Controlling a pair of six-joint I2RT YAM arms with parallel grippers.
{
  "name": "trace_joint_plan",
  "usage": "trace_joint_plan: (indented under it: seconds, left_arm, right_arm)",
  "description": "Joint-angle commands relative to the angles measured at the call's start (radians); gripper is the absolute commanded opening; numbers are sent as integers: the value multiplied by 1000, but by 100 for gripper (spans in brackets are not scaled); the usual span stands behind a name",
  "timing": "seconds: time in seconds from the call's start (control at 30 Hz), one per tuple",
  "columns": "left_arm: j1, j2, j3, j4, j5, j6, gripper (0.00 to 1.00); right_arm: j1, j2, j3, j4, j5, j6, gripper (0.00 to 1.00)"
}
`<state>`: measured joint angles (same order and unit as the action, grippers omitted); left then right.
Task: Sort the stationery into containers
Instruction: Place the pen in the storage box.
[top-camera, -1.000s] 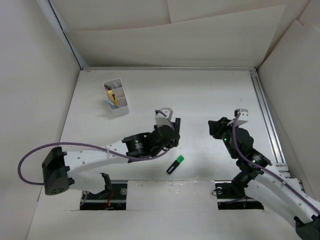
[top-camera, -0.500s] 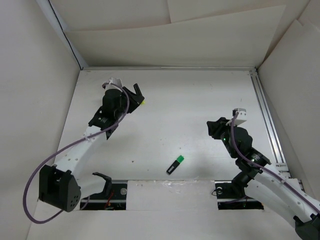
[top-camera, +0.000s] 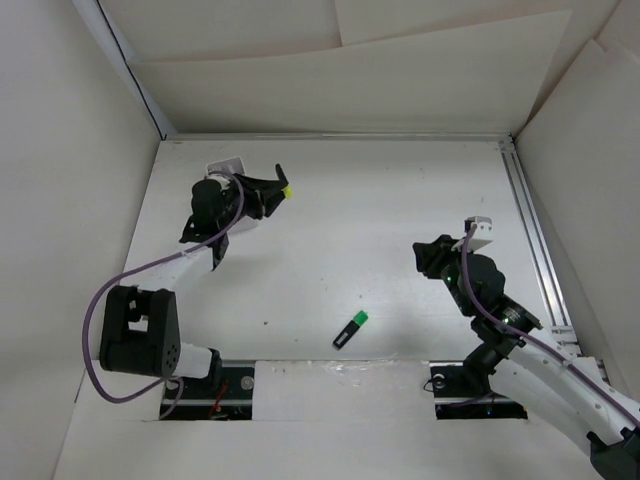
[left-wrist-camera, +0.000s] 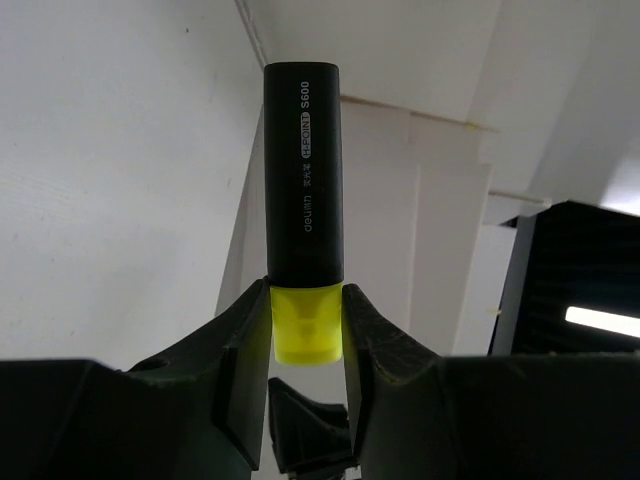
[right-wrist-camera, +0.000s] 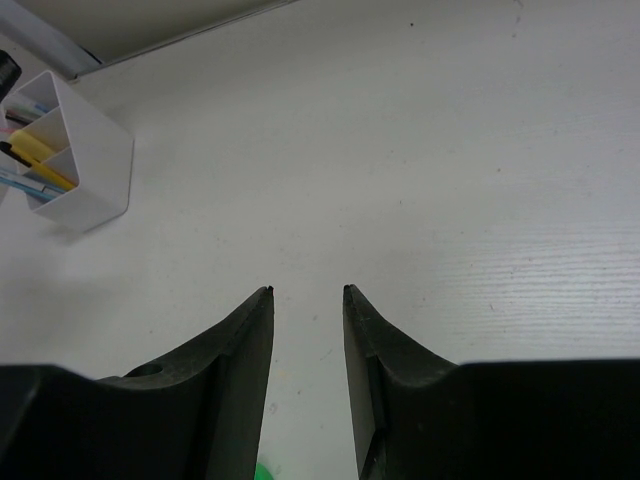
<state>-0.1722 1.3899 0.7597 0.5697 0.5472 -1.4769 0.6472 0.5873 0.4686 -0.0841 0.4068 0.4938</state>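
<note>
My left gripper is shut on a yellow highlighter at the far left of the table. In the left wrist view the highlighter's yellow end sits pinched between the fingers and its black body sticks out beyond them. The white three-compartment box holds yellow and blue stationery; in the top view my left arm covers most of it. A green highlighter with a black end lies alone near the front middle. My right gripper hovers open and empty, just beyond the green highlighter.
Cardboard walls close in the table at the back and both sides. A metal rail runs along the right edge. Two cut-outs at the near edge hold the arm bases.
My left arm has swung from the table's middle to the far left over the box, carrying the yellow highlighter. The right arm and the green highlighter have stayed put.
</note>
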Motion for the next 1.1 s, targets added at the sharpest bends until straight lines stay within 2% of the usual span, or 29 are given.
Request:
trace_joint_plan:
  seconds: [0.0,0.17,0.23,0.37,0.43,0.6,0.83,1.07]
  left_arm:
    - [78,-86,-26,70,-3,-99,0]
    - [255,-208,-16,-206,2,38,0]
    - [286,-209,-2,-241,49,50,0]
    - [298,-132,-39,-147,161,-15,0]
    - [287,-121,-77,-120,161,-55,0]
    - [296,-134,-95,-165,137,-45,0]
    - [296,-29,-157,-15,148,-103,0]
    - [296,14,-137,-1,126,-125,0]
  right_arm:
    - [-9,-12,25,24,-10,-8,39]
    - [-9,-12,25,24,-10,-8,39]
    - [-9,-21,25,24,-19,-8,39]
    - [-9,-11,25,24,-19,-8,39]
    - [-9,-1,36,24,-29,-8,39]
    - [-9,8,36,24,-51,-8,39]
    - [-9,8,36,33,-72,-8,39]
    - [-9,8,36,33,-72,-8,39]
